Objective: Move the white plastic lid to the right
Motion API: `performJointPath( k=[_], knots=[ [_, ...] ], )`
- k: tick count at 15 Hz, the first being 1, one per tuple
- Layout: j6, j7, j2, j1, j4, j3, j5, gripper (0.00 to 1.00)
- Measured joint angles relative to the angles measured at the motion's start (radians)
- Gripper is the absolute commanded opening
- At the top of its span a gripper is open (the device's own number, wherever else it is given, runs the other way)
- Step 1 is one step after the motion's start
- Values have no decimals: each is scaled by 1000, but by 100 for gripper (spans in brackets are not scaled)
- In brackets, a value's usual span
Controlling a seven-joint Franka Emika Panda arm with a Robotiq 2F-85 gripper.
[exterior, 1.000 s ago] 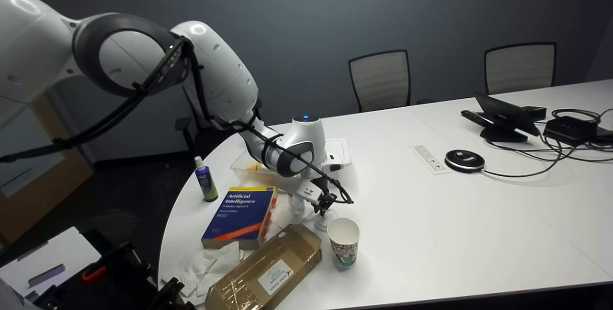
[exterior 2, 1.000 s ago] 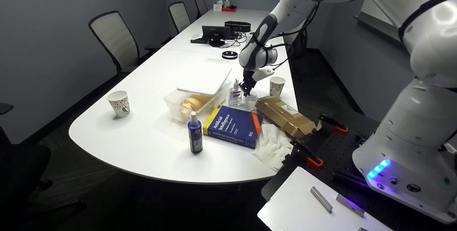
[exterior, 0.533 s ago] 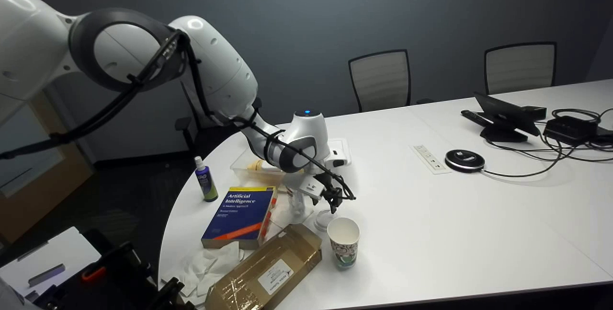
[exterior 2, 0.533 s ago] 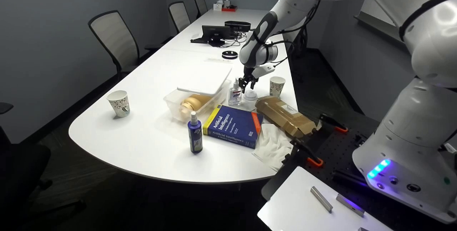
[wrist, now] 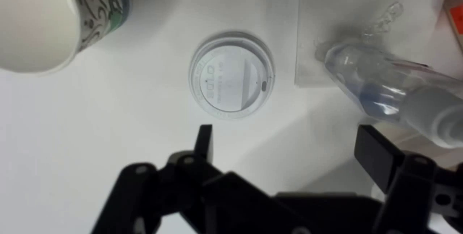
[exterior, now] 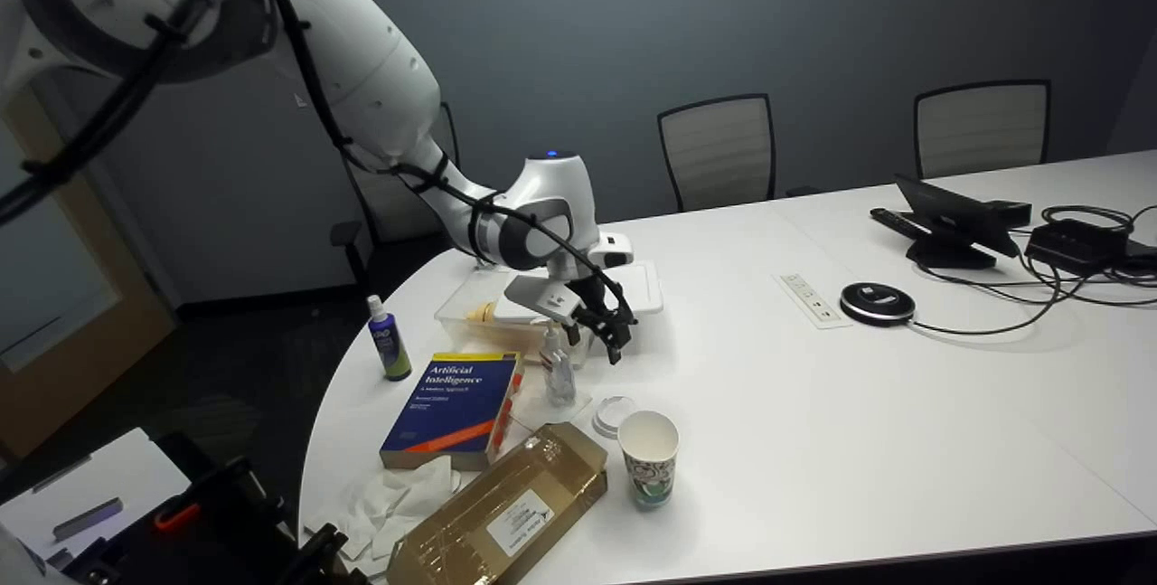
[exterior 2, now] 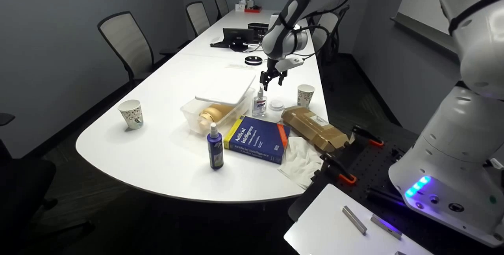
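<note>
The white plastic lid (exterior 2: 228,89), flat and rectangular, rests tilted over a clear container (exterior 2: 193,118); in an exterior view the arm covers part of the lid (exterior: 640,285). My gripper (exterior 2: 273,85) hangs above the table with its fingers spread and nothing between them. The gripper (exterior: 594,345) shows just over the pump bottle's height. In the wrist view, a round white cup lid (wrist: 231,80) lies ahead of the gripper's (wrist: 284,132) fingertips. That round lid (exterior 2: 277,105) sits between the bottle and a paper cup.
The pump bottle (exterior 2: 259,103) stands close below my gripper. Around it are a patterned paper cup (exterior: 649,458), a cardboard box (exterior: 515,508), a thick blue book (exterior: 456,404) and a spray bottle (exterior: 389,341). Another paper cup (exterior 2: 130,114) stands toward the table's rounded end.
My gripper's fingers have spread apart beside the round lid, and the gripper has risen away from it. The rectangular lid and the objects around it have not visibly moved.
</note>
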Motion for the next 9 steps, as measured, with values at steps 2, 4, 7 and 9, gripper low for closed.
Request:
performJointPath(
  k=[2, 4, 7, 9],
  knots=[
    [-1, 56, -90, 53, -75, -39, -3, 100],
    [-6, 108, -181, 105, -152, -75, -19, 100],
    [-44, 189, -302, 169, -253, -106, -57, 100],
    [-81, 222, -363, 193, -300, -108, -77, 100]
  ],
)
